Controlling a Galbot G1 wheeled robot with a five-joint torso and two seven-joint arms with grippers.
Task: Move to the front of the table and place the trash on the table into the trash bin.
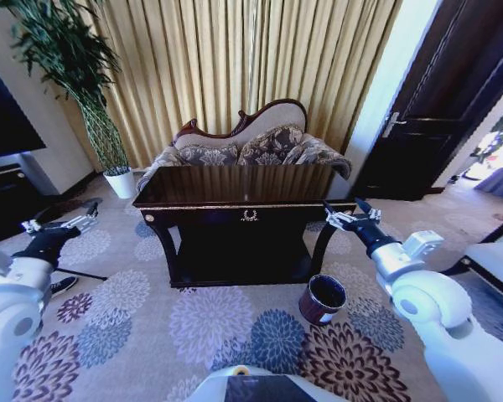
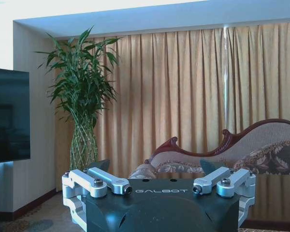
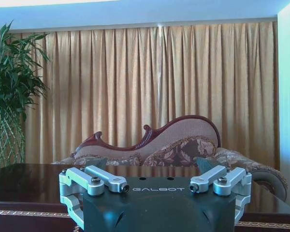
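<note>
The long dark glossy table (image 1: 235, 186) with its gold ornament stands straight ahead, and its near edge also crosses the right wrist view (image 3: 24, 179). The trash is out of view; the tabletop shows only reflections. On the carpet by the table's right front leg stands the small reddish-brown trash bin (image 1: 322, 299). My right gripper (image 1: 345, 214) hangs open at the table's right front corner, above the bin, and it is also in its wrist view (image 3: 152, 166). My left gripper (image 1: 60, 223) is open out to the left of the table, facing the curtains (image 2: 154, 166).
A carved sofa (image 1: 250, 144) sits right behind the table. A tall plant in a white pot (image 1: 121, 182) stands at the back left, next to a black TV stand (image 1: 2, 197). A dark door (image 1: 440, 109) is at the back right, with low furniture (image 1: 495, 260) at the right edge.
</note>
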